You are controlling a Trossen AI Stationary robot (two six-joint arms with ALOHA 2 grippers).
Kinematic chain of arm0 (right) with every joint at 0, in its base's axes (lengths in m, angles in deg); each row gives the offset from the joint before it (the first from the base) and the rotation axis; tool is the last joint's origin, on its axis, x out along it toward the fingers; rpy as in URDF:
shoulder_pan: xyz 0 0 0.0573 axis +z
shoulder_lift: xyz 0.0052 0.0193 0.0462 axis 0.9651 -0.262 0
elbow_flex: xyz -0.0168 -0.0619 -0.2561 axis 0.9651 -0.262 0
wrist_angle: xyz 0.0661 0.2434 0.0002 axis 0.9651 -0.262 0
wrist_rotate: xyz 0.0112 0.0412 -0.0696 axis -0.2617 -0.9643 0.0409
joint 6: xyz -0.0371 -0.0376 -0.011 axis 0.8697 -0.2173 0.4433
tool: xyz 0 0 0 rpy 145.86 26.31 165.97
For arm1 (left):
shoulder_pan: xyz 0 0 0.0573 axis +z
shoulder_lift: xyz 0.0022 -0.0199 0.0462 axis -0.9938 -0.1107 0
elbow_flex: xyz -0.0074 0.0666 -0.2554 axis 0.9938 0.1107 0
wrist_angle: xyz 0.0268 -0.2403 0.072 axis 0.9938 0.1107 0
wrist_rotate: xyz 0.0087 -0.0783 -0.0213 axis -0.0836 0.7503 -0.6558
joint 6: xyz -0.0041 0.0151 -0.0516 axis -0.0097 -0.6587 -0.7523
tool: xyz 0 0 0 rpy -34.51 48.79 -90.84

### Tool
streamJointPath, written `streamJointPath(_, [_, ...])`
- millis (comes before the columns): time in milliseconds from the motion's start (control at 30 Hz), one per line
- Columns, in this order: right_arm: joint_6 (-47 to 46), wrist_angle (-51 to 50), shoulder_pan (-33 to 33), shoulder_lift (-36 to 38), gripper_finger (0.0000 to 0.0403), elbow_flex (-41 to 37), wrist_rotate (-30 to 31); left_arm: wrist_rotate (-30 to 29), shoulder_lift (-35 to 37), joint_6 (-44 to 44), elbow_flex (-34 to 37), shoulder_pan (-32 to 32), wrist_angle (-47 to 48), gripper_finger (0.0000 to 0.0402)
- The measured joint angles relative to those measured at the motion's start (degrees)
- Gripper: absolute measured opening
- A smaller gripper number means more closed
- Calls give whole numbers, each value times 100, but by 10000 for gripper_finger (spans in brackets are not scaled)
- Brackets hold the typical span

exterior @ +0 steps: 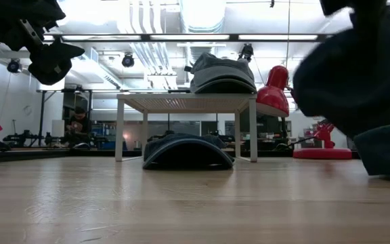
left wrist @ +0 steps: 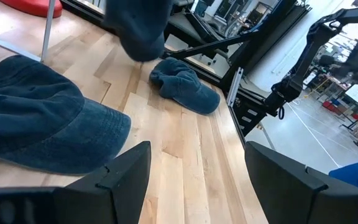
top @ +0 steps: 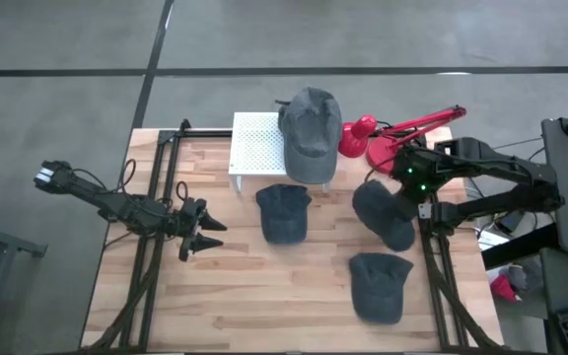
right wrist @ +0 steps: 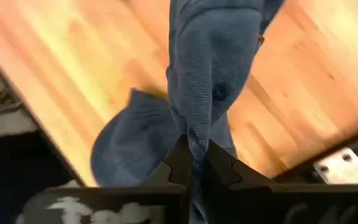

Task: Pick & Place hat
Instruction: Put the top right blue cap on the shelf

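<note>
Dangling from the right gripper [right wrist: 191,163], fingers clamped on its cloth, a dark hat [top: 383,215] at three o'clock hides the fingertips, left gripper [top: 208,237] at nine o'clock, fingers apart, holding nothing.

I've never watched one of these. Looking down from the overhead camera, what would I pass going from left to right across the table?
Left gripper → white perforated stand → blue cap lying in front of the stand → dangling cap held by the right gripper.

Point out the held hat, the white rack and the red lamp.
held hat [top: 383,215], high view, crown.
white rack [top: 256,146], high view, bare perforated top.
red lamp [top: 357,136], high view, shade.
</note>
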Motion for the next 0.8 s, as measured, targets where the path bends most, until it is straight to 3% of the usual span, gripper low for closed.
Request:
streamJointPath(233, [11, 262, 1129, -816, 10, 1008, -3, 0, 0, 0, 0, -2, -114, 262])
streamJointPath(400, [204, 785, 1698, -1547, 11, 1700, 7, -64, 0, 37, 0, -1, -736, 262])
streamJointPath(800, [1134, 1336, 1998, -3365, 12, 3573, 60, -284, -274, 918, -56, 0, -1730, 261])
